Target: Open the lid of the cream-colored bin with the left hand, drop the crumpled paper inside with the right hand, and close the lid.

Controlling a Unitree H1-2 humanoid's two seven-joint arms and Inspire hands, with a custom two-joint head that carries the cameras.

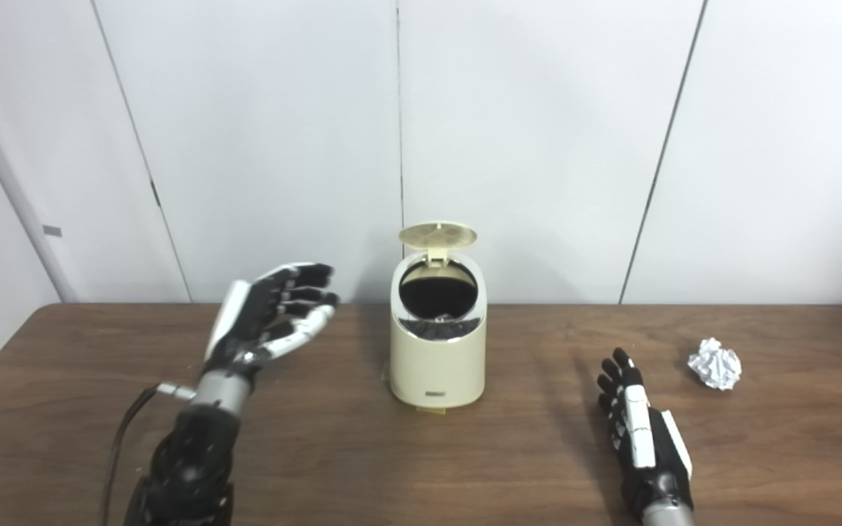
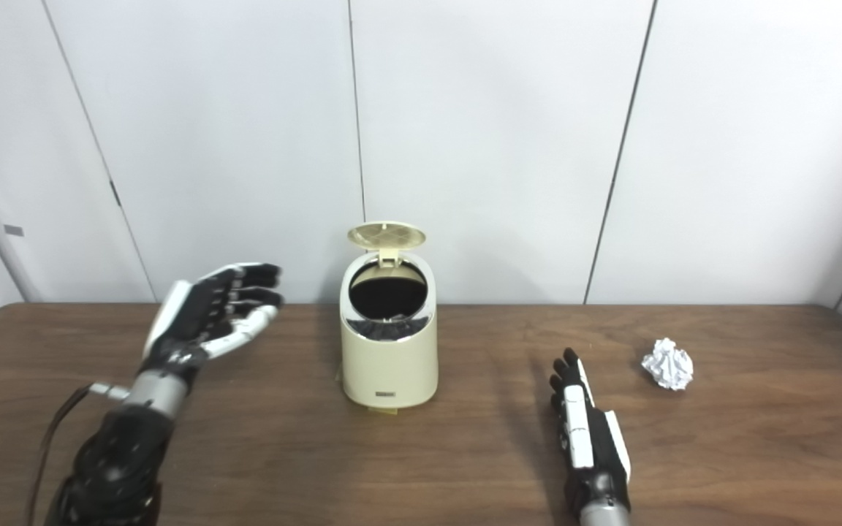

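Lid [image 1: 437, 235] stands raised on the bin [image 1: 438, 358]; right hand [image 1: 640, 427], fingers extended and empty, should reach to the crumpled paper [image 1: 715, 363] just beyond-right, enclosing it fully; left hand [image 1: 275, 310] half-closed, moving.

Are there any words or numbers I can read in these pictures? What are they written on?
No text here is readable.
Small dark label low on the front of the cream-colored bin: too small and blurred to read.
Small grey tag on the wall panel at far left: no legible marks.
Crumpled paper, lid, left hand, right hand and table: no writing visible.
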